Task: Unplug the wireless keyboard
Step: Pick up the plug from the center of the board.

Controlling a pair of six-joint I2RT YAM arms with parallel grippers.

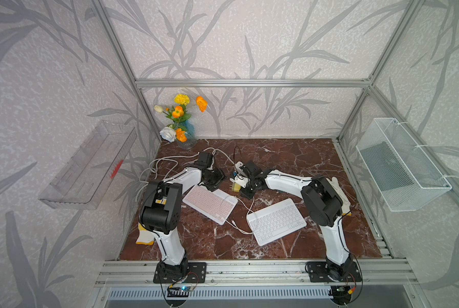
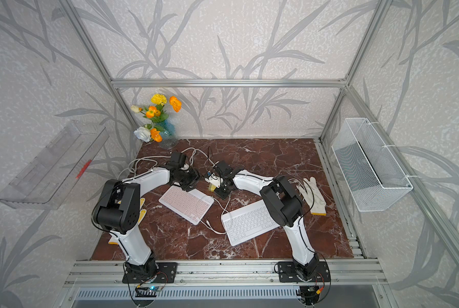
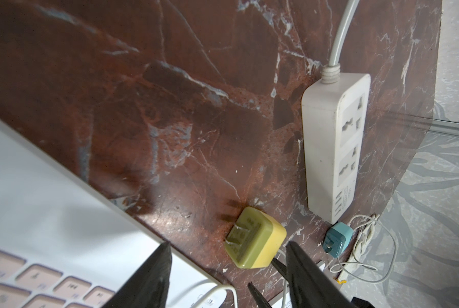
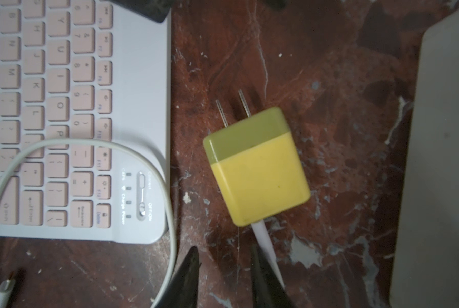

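While both arms reach toward mid-tabletop (image 1: 289,160) in both top views, the pink keyboard (image 1: 209,204) (image 2: 187,204) lies skewed there: white body, pink keys, one far corner under the left gripper (image 1: 215,184). The white keyboard (image 1: 276,221) sits beside it, apart, and a white cable (image 1: 251,210) snakes through the gap. The right gripper (image 1: 249,190) hangs by the yellow charger (image 1: 235,188). Bare marble runs along the near edge and the far right quarter. A glove (image 1: 341,194) lies by the right edge.

Left wrist view: left gripper (image 3: 228,246) spread wide, nothing between the jaws. Charger (image 3: 255,240) lies just beyond, prongs free. Keyboard edge (image 3: 49,208) runs beside one finger. Power strip (image 3: 335,149) near.

Right wrist view: right gripper (image 4: 224,250) jaws narrowly parted, marble showing between. The charger's (image 4: 257,170) cable runs alongside one finger (image 4: 265,274); contact cannot be told. Cable (image 4: 89,142) loops over the keyboard's (image 4: 140,106) switch corner. A loose connector (image 4: 5,289) lies on the tabletop just off its edge.
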